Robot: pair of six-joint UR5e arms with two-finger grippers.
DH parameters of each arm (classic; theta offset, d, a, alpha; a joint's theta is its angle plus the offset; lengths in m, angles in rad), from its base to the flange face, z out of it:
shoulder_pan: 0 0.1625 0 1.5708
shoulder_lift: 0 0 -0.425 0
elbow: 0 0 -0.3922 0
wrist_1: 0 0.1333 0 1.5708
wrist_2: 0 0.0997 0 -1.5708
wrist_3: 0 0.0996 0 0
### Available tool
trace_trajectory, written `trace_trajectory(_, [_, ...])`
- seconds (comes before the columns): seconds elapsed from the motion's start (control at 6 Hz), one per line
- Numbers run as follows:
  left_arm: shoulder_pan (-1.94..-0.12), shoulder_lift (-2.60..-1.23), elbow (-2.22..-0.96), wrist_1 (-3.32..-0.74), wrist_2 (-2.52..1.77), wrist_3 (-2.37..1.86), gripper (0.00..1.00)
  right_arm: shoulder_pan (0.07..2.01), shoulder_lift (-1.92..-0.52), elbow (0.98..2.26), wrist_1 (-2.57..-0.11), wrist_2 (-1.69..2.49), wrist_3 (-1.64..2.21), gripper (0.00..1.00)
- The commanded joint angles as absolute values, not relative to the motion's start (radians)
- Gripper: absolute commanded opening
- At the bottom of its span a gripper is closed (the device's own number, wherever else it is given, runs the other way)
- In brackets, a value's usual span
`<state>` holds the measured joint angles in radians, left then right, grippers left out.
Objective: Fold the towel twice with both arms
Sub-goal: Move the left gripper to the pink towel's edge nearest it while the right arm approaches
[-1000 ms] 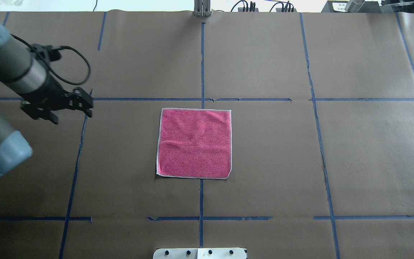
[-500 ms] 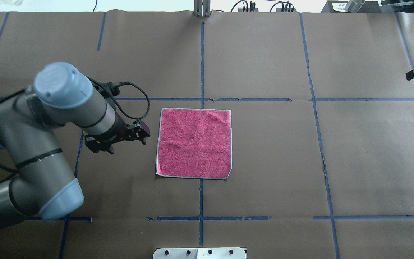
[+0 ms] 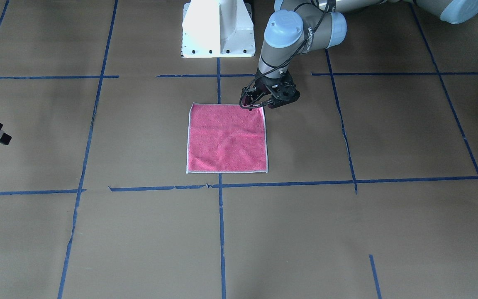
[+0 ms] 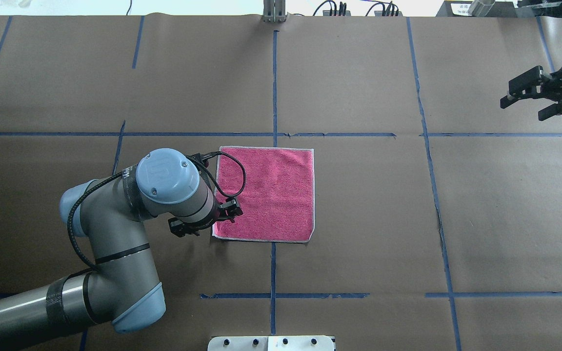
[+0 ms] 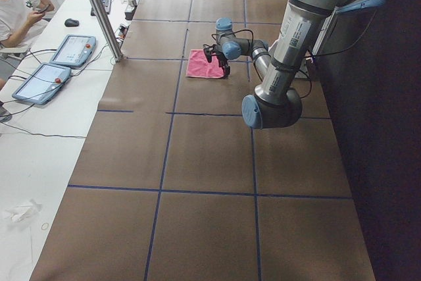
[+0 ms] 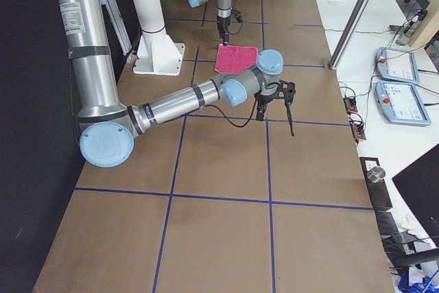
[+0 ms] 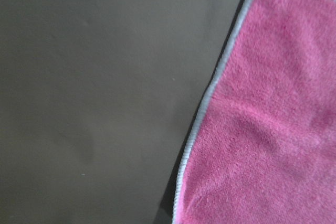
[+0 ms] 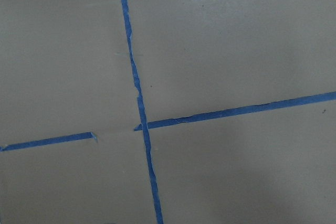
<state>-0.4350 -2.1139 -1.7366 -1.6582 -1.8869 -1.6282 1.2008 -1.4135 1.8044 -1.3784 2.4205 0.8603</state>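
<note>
The towel (image 4: 271, 192) lies flat and pink face up at the table's middle, its pale edging visible all round; it also shows in the front view (image 3: 226, 139). My left gripper (image 4: 206, 222) hangs open and empty over the towel's left corner on the robot's side, also seen in the front view (image 3: 266, 101). The left wrist view shows only the towel's edge (image 7: 210, 93) on brown paper. My right gripper (image 4: 530, 100) is open and empty, high over the far right of the table, far from the towel. The right wrist view shows only paper and tape.
Brown paper with a grid of blue tape lines (image 4: 273, 87) covers the table. The white pedestal base (image 3: 218, 29) stands at the robot's side. A metal post (image 4: 274, 12) stands at the far edge. Operators' desks with tablets (image 5: 56, 64) lie beyond.
My left arm has swung from the table's far left to the towel's near left corner. My right gripper has come into view at the right edge and moved further in.
</note>
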Motion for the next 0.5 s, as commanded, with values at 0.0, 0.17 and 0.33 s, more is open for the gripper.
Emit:
trace_trajectory(0.0, [-0.433,-2.117,-1.712,-1.660,-1.884,-1.629,0.70,1.146,-1.384,1.822,-1.378,2.383,0.909,1.00])
trace_trajectory(0.17, [-0.433,-2.114,-1.713,-1.661,-1.885,-1.631,0.57,1.128,-1.368,1.825,-1.378,2.379,0.955,1.00])
trace_trajectory(0.33, [-0.433,-2.111,-1.713,-1.661,-1.884,-1.631,0.40,1.123,-1.368,1.825,-1.378,2.378,0.966,1.00])
